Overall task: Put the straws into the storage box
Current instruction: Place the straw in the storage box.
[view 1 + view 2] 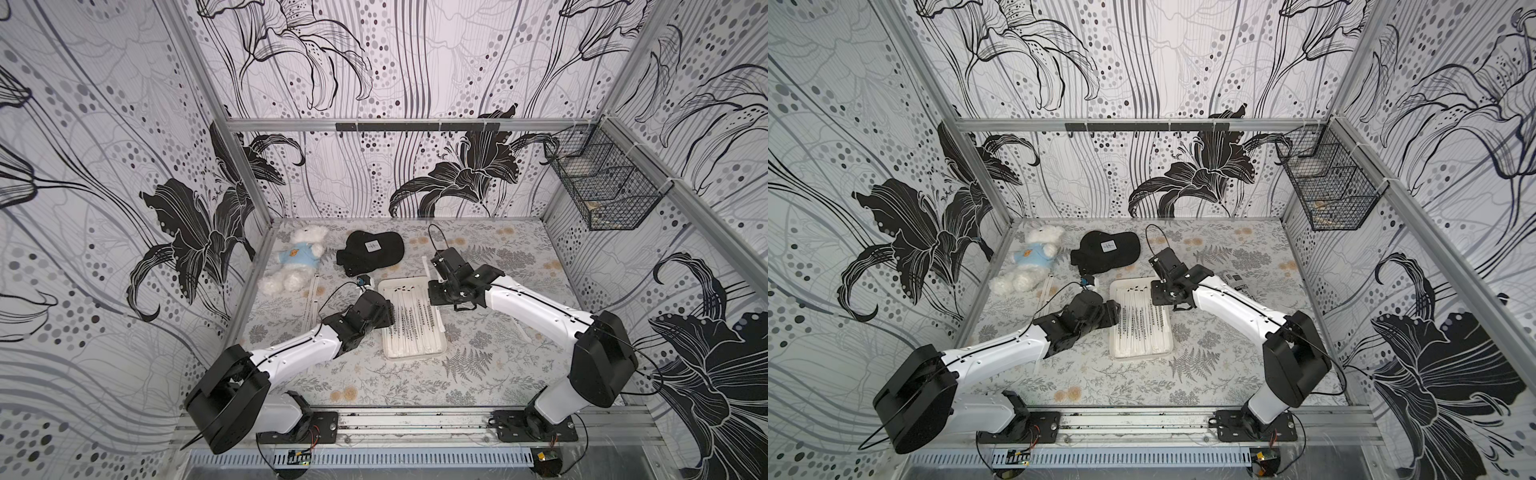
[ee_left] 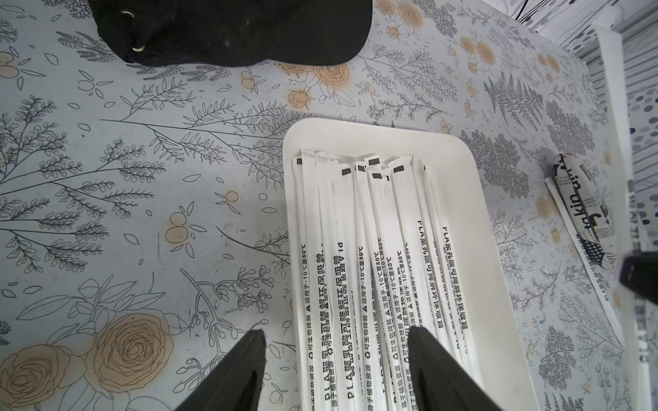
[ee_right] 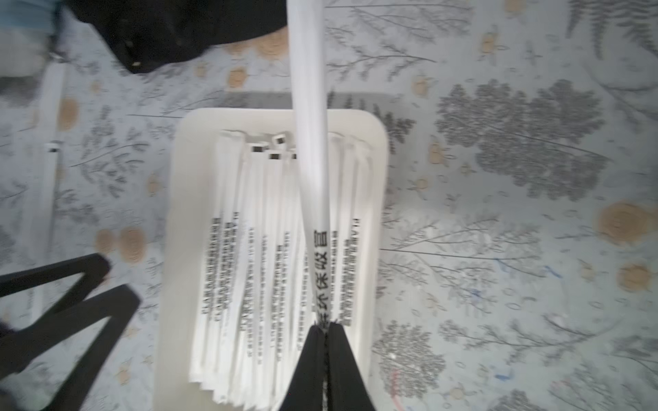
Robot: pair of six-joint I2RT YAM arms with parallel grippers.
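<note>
Surface: pale floral sheet [image 1: 415,382], both arms reaching in from the near edge.
Left pincer [image 2: 336,334]: released and holding nothing. It straddles the box's left rim about halfway along, with one finger over the surface and the other over the straws in the box. It is not touching them.
Box [image 2: 370,133]: white tray in the middle of the surface, long side running near to far, between the two arms.
Straws [image 2: 359,249]: a thick layer lying lengthwise in the box, roughly parallel, dark marks at the far end.
Right pincer [image 3: 324,325]: clenched on one straw [image 3: 309,142] near its middle, above the box. The straw runs along the box and past its far rim, clear of the pile.
Loose straws [image 1: 311,301]: on the surface left of the box, below the bear — outside the box.
Tube [image 2: 584,206]: short, fat, black print, right of the box, with another loose straw just beside it.
Cap [image 1: 370,249]: black, beyond the box.
Bear [image 1: 297,259]: white, blue shirt, far left corner.
Basket [image 1: 602,187]: black wire, hung on the right wall.
</note>
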